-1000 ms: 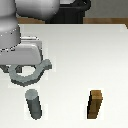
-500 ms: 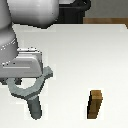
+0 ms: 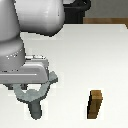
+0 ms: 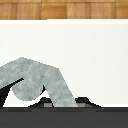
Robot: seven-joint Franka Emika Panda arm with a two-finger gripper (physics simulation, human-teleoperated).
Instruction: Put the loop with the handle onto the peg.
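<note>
One arm only, filling the exterior view's left half. Gripper low over the white desk, pinching the loop with the handle, a flat grey ring held roughly level. Directly below the ring, the peg, upright, its top seemingly at or just inside the hole; exact overlap too blurred to settle. Off toward the exterior view's right, well apart from the peg, a brown wooden block, standing upright and untouched.

Next, the wrist view. Close in front of the lens, the grey body of the loop with the handle, broad and angled, with dark gripper parts along the lower edge. Peg not clearly separable here. Beyond, bare desk and a strip of wood floor at the far edge.

Judged step: final lowering, ring being threaded over the peg. Next move likely calls for a straight descent keeping hole and peg concentric, then parting the fingers once the ring sits down the shaft. Risk: slight offset catching the rim on the peg top.
</note>
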